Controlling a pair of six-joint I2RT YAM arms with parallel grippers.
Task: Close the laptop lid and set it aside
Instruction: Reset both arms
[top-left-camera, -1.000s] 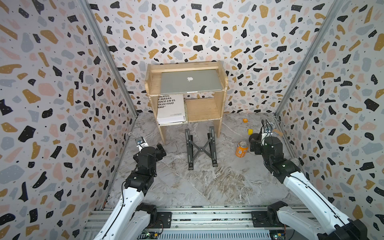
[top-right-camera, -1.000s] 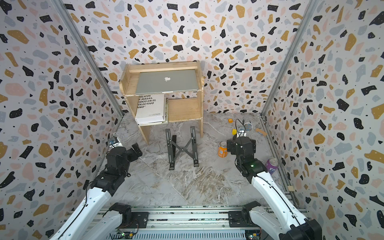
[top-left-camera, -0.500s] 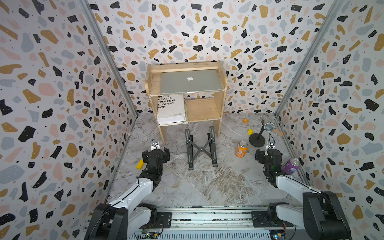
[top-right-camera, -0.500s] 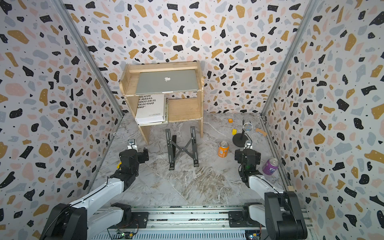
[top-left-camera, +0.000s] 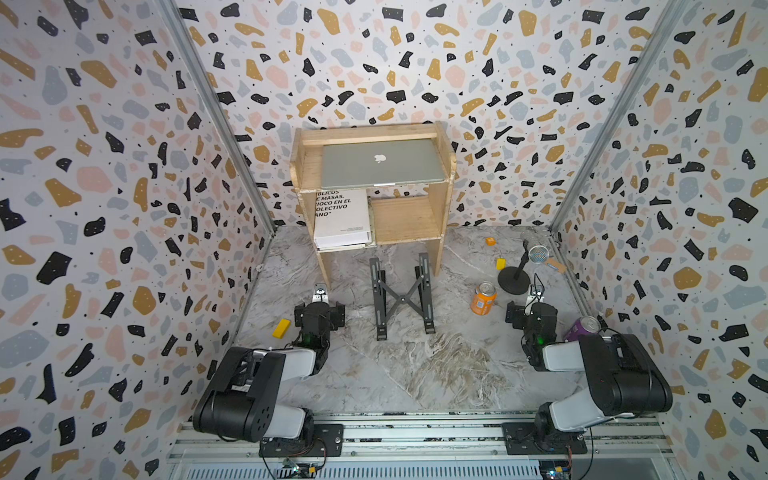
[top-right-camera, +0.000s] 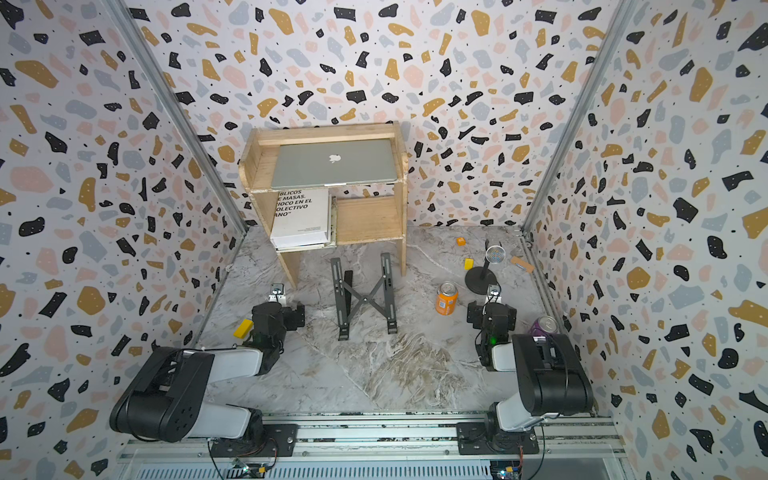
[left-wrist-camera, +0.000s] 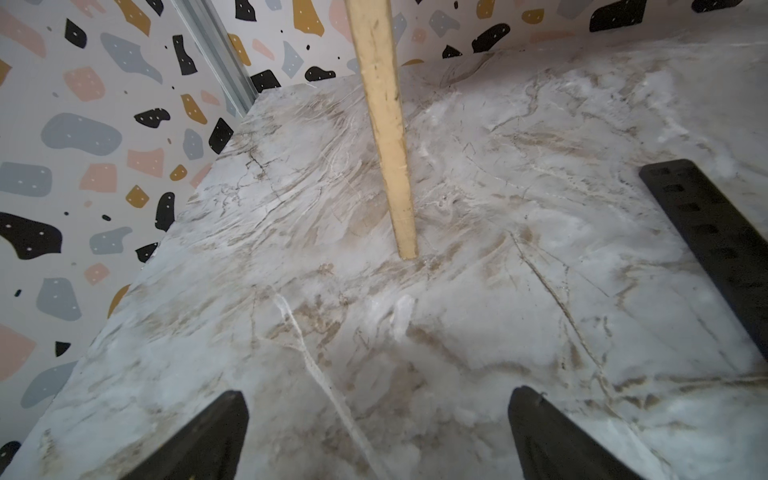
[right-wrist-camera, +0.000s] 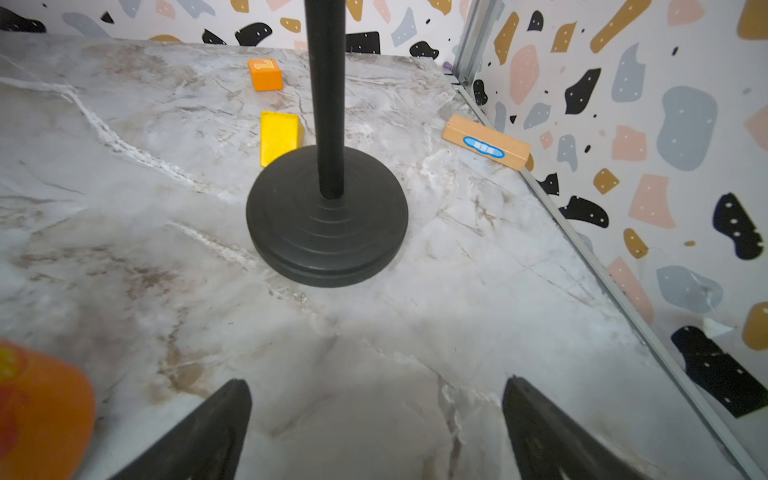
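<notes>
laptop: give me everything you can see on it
The laptop is thin, silver, metal-looking. Its lid is shut, outer shell up, white apple logo near the middle. It lies flat on the top shelf of the wooden rack, filling most of it, a small notch in its near edge. Only the rack touches it.

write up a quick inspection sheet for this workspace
surface: marble-look tabletop, no spills seen
job's things: laptop closed, logo up, on top of wooden shelf unit
clutter: folding stand, orange can, purple can, microphone stand, yellow block, book
grippers: left gripper open, empty; right gripper open, empty
cables: black cable along right arm
surroundings: terrazzo walls on three sides; metal rail in front
</notes>
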